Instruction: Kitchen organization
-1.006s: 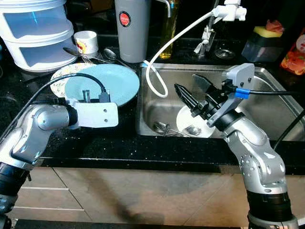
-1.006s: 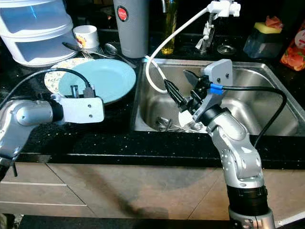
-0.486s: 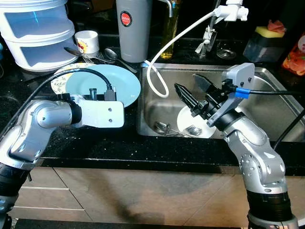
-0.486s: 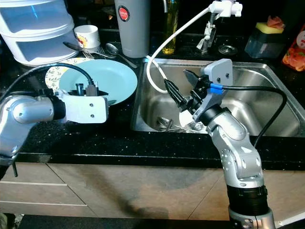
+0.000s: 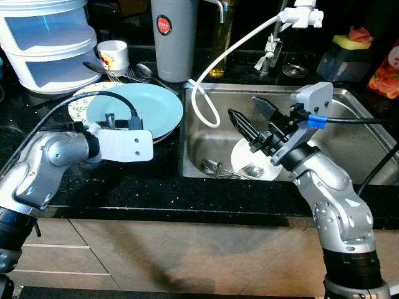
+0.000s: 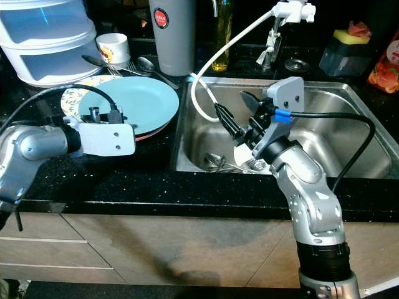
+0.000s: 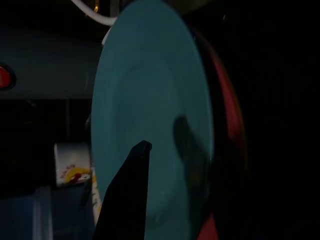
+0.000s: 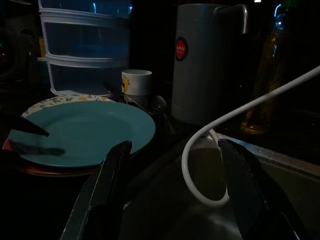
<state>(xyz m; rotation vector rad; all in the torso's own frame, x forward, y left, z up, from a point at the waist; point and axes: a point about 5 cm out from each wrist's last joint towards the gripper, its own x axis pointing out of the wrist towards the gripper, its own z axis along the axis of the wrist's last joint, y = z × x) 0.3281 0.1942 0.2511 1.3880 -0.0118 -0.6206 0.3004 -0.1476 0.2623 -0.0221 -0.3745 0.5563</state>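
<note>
Left end effector point(image 7: 142, 150) over blue plate point(image 5: 140, 106) —

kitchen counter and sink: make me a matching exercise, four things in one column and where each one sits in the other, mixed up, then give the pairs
Things:
1. blue plate
2. white plate
3. white cup
4. yellow sponge

Places:
A. inside the sink, under the right gripper
B. on top of the plate stack on the counter, by the left gripper
C. on a dark holder at the back, right of the sink
D. at the back, between the plastic drawers and the grey jug

Pairs: 1-B, 2-A, 3-D, 4-C
</note>
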